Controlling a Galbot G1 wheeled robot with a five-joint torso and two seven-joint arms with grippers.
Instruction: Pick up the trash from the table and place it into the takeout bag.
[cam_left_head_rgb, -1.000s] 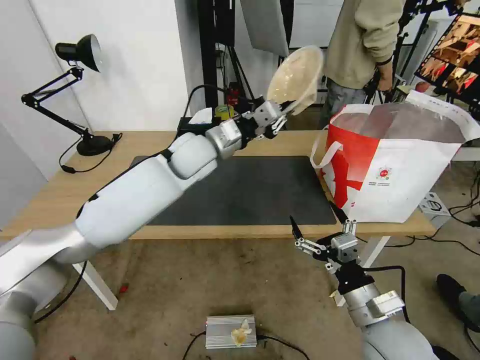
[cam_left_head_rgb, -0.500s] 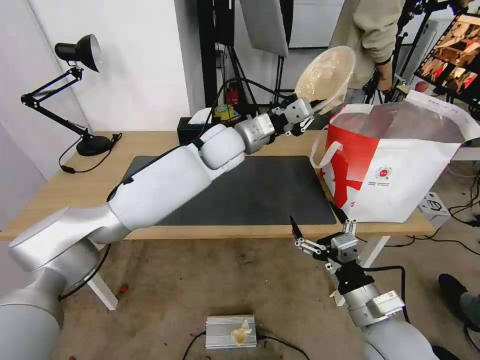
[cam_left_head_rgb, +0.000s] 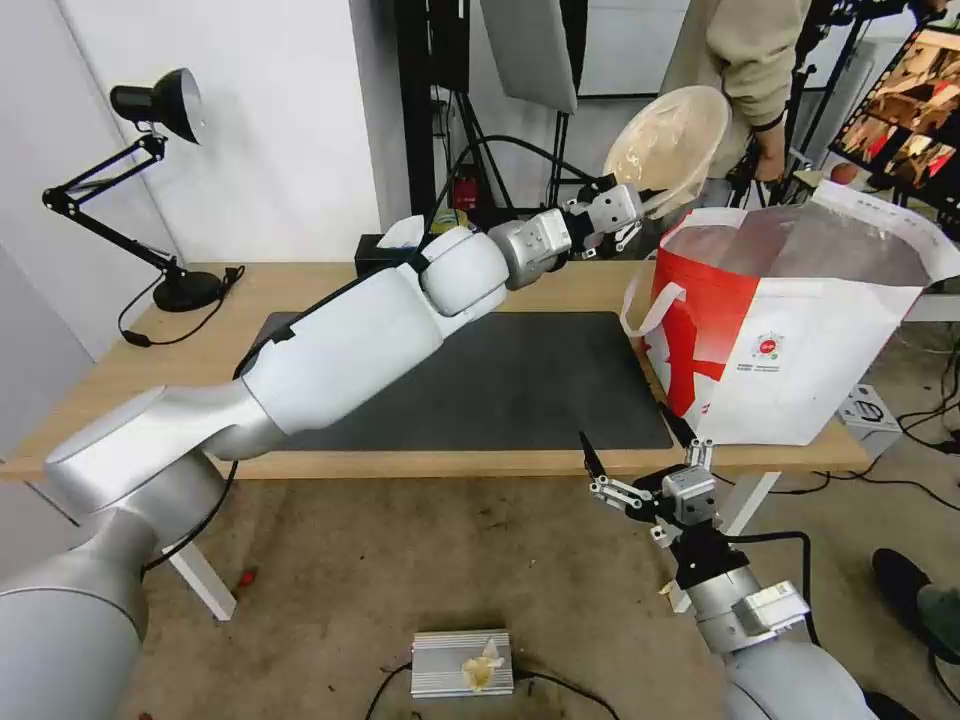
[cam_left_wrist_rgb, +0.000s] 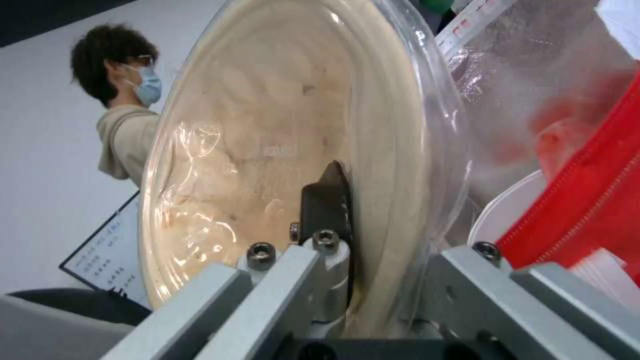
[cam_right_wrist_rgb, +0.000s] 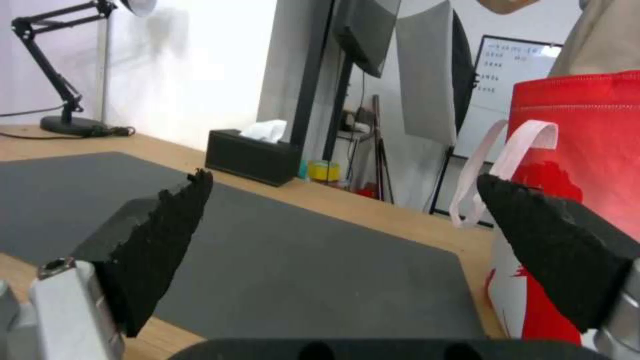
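The trash in hand is a tan shallow bowl (cam_left_head_rgb: 668, 135) (cam_left_wrist_rgb: 280, 125), tilted on edge in the air just above the far left corner of the takeout bag (cam_left_head_rgb: 790, 330). My left gripper (cam_left_head_rgb: 640, 205) (cam_left_wrist_rgb: 360, 200) is shut on the bowl's rim, with one dark pad (cam_left_wrist_rgb: 328, 200) pressed inside it. The white-and-red bag (cam_left_wrist_rgb: 587, 200) (cam_right_wrist_rgb: 580, 125) stands open on the right end of the table (cam_left_head_rgb: 130, 380), its foil lining showing. My right gripper (cam_left_head_rgb: 625, 430) (cam_right_wrist_rgb: 343, 177) hangs open and holds nothing, above the height of the table, at its front edge near the bag.
A dark grey mat (cam_left_head_rgb: 520, 380) (cam_right_wrist_rgb: 267, 260) covers the table's middle. A black tissue box (cam_left_head_rgb: 385, 250) (cam_right_wrist_rgb: 250, 155) sits at the back edge and a desk lamp (cam_left_head_rgb: 160, 100) at the far left. A person stands behind the bag. A silver box (cam_left_head_rgb: 460, 660) lies on the floor.
My left arm has stretched out to the right, carrying the tan bowl from over the table's back edge to just above the bag's rim. The right arm has not moved.
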